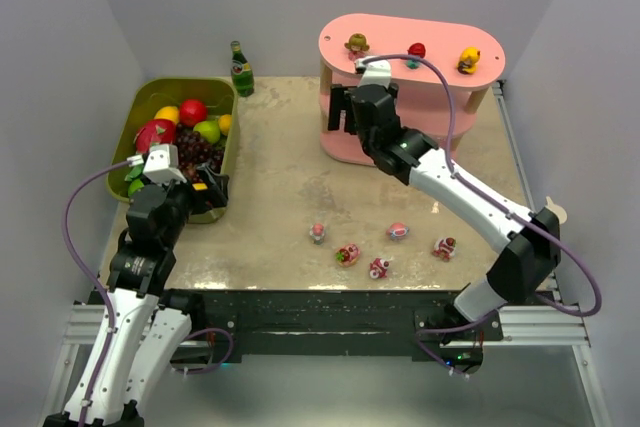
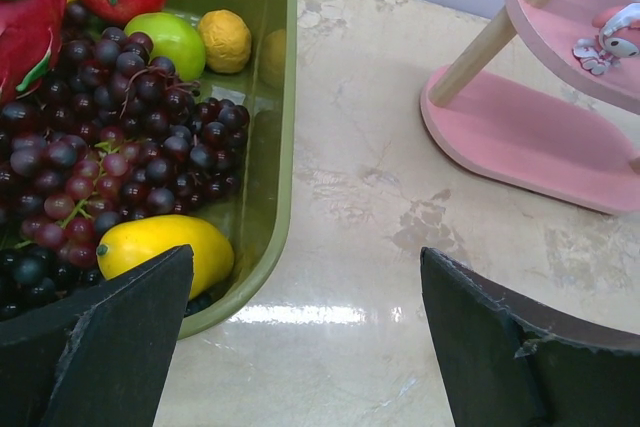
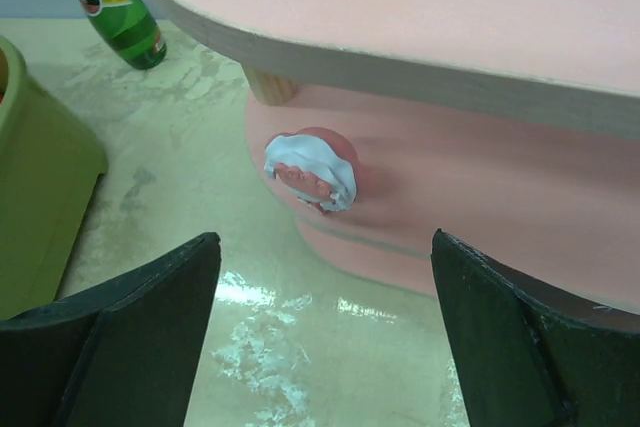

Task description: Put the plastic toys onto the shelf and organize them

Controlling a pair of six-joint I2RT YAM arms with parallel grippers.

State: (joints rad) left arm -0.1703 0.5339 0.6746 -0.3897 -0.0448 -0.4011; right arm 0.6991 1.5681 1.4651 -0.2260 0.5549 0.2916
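— So, is the right gripper [image 3: 325,247] holding anything?
— No, jaws wide, empty. A pink toy [image 3: 310,169] sits on the shelf [image 3: 480,7] just ahead of it.
— And the left gripper [image 2: 307,257]?
— Spread wide too, nothing in it, fruit bin [image 2: 270,147] under its left finger.

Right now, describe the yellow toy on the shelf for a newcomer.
Find the pink shelf, far right on the table. On its top board stand three figurines; the yellow figurine is rightmost. Its neighbours are a red figurine and a brown-haired figurine.
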